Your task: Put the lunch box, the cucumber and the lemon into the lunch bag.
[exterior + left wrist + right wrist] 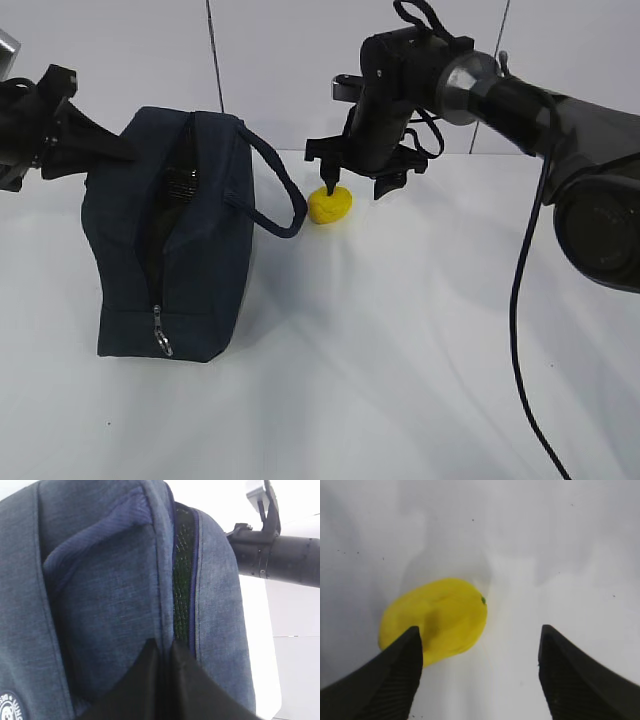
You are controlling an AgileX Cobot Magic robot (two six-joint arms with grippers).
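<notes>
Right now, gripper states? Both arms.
Left gripper: shut on the lunch bag, pinching fabric beside the open zipper.
Right gripper: open, jaws spread over the lemon, not gripping it.

Lab-style test bench — bare white tabletop (420, 380), plain white panelled wall (280, 60).

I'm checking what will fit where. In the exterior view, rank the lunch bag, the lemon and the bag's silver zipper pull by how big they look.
1. lunch bag, by far the largest.
2. lemon, small, on the table beside the bag's handle.
3. zipper pull, a thin silver ring, smallest.
</notes>
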